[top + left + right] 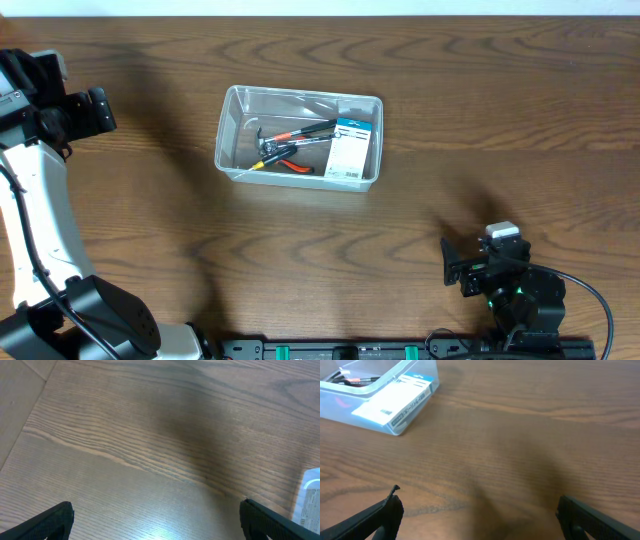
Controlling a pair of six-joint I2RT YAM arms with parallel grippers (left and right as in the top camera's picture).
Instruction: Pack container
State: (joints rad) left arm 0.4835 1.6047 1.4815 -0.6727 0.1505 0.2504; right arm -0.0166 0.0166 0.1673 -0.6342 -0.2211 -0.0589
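Listing from the near edge of the table (480, 120) outward.

Near edge: a black base rail (340, 350) with green fittings runs along the bottom of the overhead view. Both arms rise from this side.

Right gripper (452, 265): low over the wood at the near right, claw released, black fingers spread wide with only bare table between them. Nothing is held. Open wood lies ahead of it and to both sides, and it sits well apart from the tub.

Left arm (40, 230): a white link runs up the left margin. Left gripper (103, 110): at the far left, pointing toward the middle, claw released and empty. Its wrist view shows bare grain between the fingers, a pale corner of the tub at the right edge, and the table's edge cutting across the upper left corner.

Container (290, 183): clear tub with rounded corners, upright in the middle of the table, slightly left of centre, between the two grippers and touched by neither. Bare wood surrounds all four of its walls.

Contents: hand tools (295, 135) with orange and black handles lie crossed in the left and middle part. A flat white-and-blue box (350, 148) lies flat at the right-hand end.

Far side: a wide band of bare wood lies beyond the tub. The table's far edge shows as a pale strip along the top of the overhead view.
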